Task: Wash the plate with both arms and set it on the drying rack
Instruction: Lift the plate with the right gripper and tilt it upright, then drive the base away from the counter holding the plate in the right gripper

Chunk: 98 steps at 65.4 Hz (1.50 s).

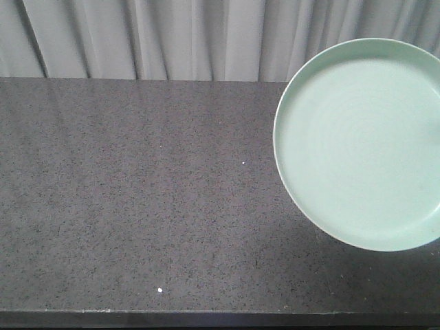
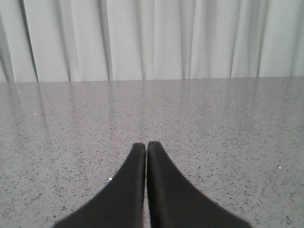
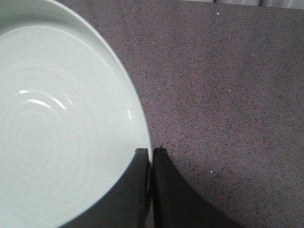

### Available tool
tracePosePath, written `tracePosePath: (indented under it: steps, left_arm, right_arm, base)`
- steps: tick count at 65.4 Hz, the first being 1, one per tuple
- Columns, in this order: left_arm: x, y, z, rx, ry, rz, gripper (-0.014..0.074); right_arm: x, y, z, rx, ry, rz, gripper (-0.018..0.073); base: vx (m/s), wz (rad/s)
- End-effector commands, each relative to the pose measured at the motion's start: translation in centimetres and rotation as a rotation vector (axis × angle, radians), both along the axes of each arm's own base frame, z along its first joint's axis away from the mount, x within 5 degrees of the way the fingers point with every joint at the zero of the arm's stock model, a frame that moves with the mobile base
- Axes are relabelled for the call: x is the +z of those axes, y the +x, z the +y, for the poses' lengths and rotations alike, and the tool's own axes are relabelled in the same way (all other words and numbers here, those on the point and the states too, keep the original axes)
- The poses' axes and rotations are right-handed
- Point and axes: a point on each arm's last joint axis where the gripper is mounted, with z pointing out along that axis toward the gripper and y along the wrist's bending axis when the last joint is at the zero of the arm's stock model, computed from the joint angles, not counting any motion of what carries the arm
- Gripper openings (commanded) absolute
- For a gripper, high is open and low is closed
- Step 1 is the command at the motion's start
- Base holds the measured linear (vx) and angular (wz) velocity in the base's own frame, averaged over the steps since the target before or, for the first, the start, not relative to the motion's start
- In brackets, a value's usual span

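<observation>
The pale mint-green plate [image 1: 364, 144] fills the right side of the front view, held up over the dark speckled counter with its face toward the camera. In the right wrist view the plate [image 3: 57, 123] takes up the left half, and my right gripper [image 3: 151, 151] is shut on its rim, one finger on the face and one behind. The left gripper [image 2: 146, 145] is shut with nothing between its fingers, low over the counter and pointing at the curtain. Neither arm shows in the front view. The drying rack is out of view.
A dark speckled stone counter [image 1: 137, 192] runs across the views, with its front edge [image 1: 172, 315] at the bottom of the front view. A pale pleated curtain [image 1: 151, 38] hangs right behind the counter's far edge.
</observation>
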Motion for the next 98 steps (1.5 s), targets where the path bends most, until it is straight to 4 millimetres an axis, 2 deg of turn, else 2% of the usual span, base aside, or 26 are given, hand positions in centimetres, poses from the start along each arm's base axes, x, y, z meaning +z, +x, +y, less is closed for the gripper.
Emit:
tracePosePath:
  steps: [1, 53, 98]
  left_arm:
    - [0.04, -0.04, -0.07, -0.011, -0.012, -0.066, -0.0006]
    - [0.04, -0.04, -0.07, -0.011, -0.012, -0.066, -0.0006]
    - [0.04, -0.04, -0.07, -0.011, -0.012, -0.066, -0.0006]
  right_arm:
    - [1.21, -0.07, 0.13, -0.013, 0.02, -0.081, -0.0006]
    - [1.21, -0.07, 0.13, -0.013, 0.02, -0.081, -0.0006]
    - [1.21, -0.07, 0.13, -0.013, 0.02, -0.081, -0.0006]
  base:
    - [0.0, 0.0]
    - [-0.01, 0.04]
    - [-0.1, 0.5]
